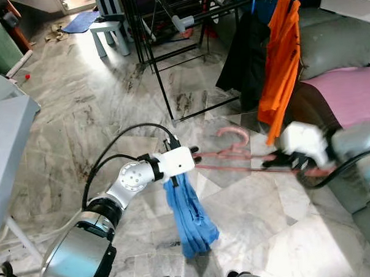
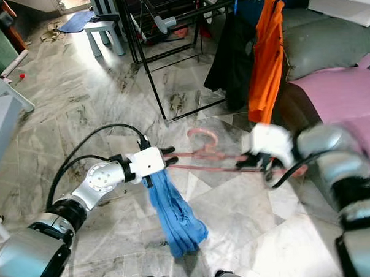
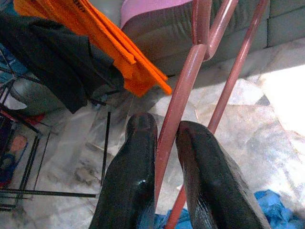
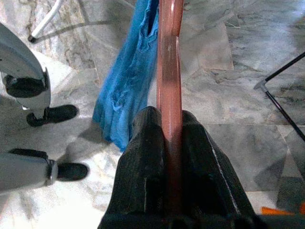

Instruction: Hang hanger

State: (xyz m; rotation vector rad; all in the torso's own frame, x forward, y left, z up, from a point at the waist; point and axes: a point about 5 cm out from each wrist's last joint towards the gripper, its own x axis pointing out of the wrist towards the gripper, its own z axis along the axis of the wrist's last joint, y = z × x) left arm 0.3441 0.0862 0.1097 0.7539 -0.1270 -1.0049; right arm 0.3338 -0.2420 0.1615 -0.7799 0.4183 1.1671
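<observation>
Hanger (image 1: 235, 153) pinched by left gripper (image 1: 196, 155) and right gripper (image 1: 278, 162), not yet on rack (image 1: 186, 16).

Right gripper (image 1: 278, 162) smeared by motion blur, fingertips not separable in the head views. Pink hanger (image 1: 235, 153) blurred toward 3 o'clock. Blue cloth (image 1: 189, 215) covering the hanger's 9 o'clock end. Drying rack (image 1: 162, 29) cut off at 12 o'clock
</observation>
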